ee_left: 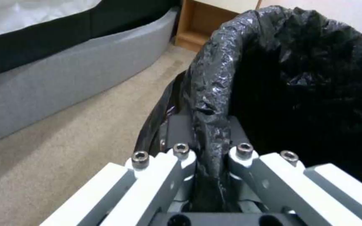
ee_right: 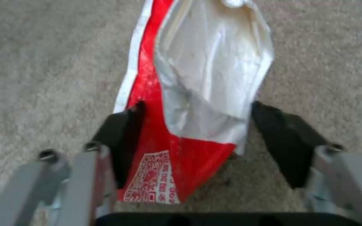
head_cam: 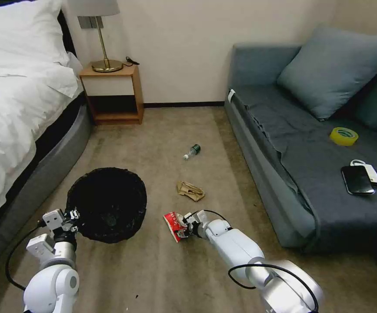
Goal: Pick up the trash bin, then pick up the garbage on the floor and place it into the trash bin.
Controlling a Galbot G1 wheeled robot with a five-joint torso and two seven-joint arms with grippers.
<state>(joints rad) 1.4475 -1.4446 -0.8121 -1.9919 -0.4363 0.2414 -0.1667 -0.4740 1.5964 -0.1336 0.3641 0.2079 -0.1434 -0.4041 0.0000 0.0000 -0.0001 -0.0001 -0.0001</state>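
- Here, the left gripper (head_cam: 71, 216) was clamped on the near rim of the bin (head_cam: 108, 203), its fingers (ee_left: 181, 153) pinching a fold of the black liner.
- The bin was held up off the carpet (head_cam: 153, 269) beside the bed (head_cam: 18, 108).
- Right of the bin, the right gripper (head_cam: 184, 226) straddled the red-white wrapper (head_cam: 174, 225), fingers (ee_right: 120, 131) spread on either side; one touched its edge, the other stood clear.
- Beyond the wrapper from the bin lay the paper wad (head_cam: 191, 191), and farther still the small bottle (head_cam: 192, 152).
- Neither piece was inside the bin.
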